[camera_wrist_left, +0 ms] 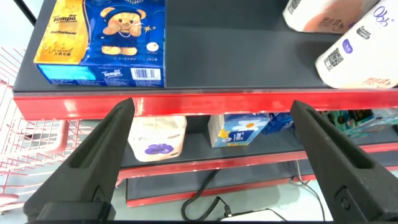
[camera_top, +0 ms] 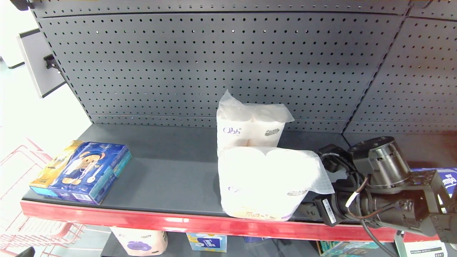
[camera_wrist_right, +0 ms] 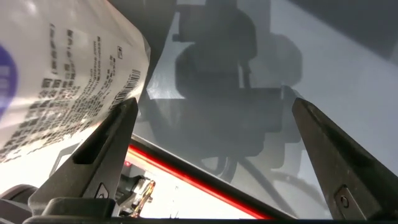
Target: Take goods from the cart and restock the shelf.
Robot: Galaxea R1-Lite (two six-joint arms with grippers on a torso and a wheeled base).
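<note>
Two white toilet-paper packs stand mid-shelf, the front pack close to the red shelf edge and the rear pack behind it. My right gripper sits low at the front pack's right side. In the right wrist view it is open with nothing between its fingers, and the pack lies just outside one finger. My left gripper is open and hangs in front of the shelf edge, below a blue tissue box. That box lies flat at the shelf's left.
The red wire cart stands at the lower left. The lower shelf holds a purple-printed pack and a small blue box. Another blue package sits at the far right. A grey pegboard backs the shelf; bare shelf lies between box and packs.
</note>
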